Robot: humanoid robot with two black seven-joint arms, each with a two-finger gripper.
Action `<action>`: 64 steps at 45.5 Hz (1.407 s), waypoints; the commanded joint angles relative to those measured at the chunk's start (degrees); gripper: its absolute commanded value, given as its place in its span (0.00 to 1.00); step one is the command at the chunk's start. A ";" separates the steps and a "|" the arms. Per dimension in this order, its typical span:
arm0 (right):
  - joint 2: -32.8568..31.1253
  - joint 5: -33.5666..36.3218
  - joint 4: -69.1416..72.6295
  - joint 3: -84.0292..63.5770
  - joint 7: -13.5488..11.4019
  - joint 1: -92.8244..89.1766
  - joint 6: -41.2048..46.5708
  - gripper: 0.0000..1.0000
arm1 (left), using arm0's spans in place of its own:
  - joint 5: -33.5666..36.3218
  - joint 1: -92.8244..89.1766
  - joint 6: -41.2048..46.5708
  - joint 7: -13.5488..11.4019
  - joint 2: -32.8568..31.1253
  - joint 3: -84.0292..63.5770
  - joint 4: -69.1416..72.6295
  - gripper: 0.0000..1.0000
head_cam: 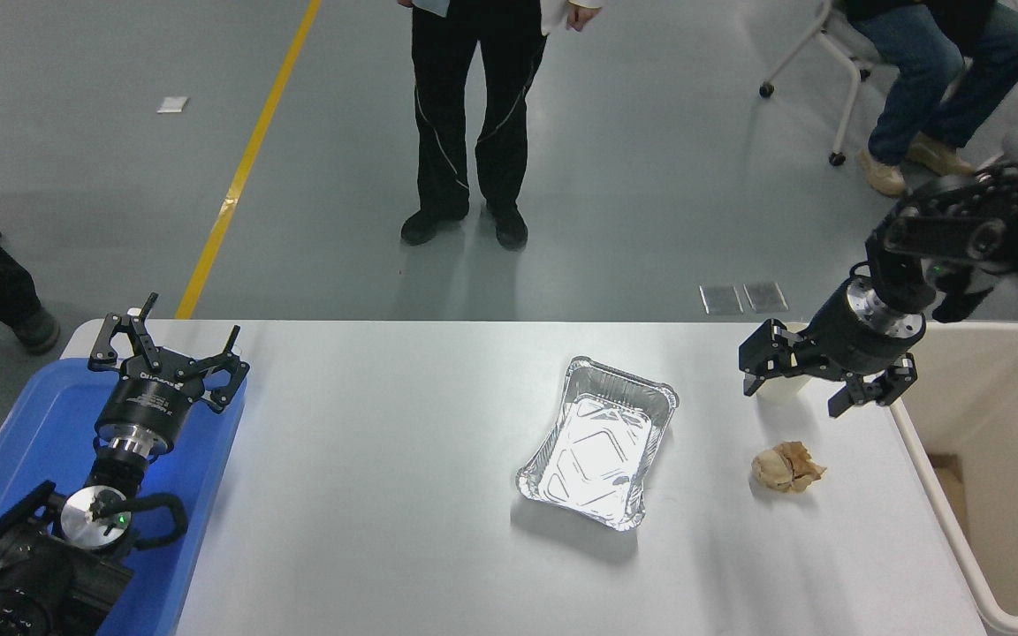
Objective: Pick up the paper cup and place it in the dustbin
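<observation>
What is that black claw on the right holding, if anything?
Nothing. The right gripper is open, its fingers spread over the paper cup, which is mostly hidden behind it on the table. No grip on the cup shows.
</observation>
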 commanded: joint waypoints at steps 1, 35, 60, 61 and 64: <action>-0.70 0.31 8.83 -3.77 -0.01 14.69 0.00 1.00 | 0.00 -0.09 0.00 0.00 0.00 0.08 0.00 0.99; -0.09 -0.74 7.52 -4.48 -0.01 7.94 -2.89 1.00 | 0.00 -0.18 0.00 0.09 0.00 0.17 0.00 0.99; -1.49 0.40 -10.85 3.34 0.08 -22.03 -28.13 1.00 | 0.00 -0.09 0.00 0.00 0.00 0.09 0.00 0.99; -1.58 0.40 -11.72 4.56 0.08 -23.08 -28.21 1.00 | 0.00 -0.01 0.00 0.00 0.00 0.09 0.00 0.99; -3.07 0.40 -14.36 8.61 0.08 -26.95 -28.13 1.00 | 0.00 -0.09 0.00 0.00 0.00 0.00 0.00 0.99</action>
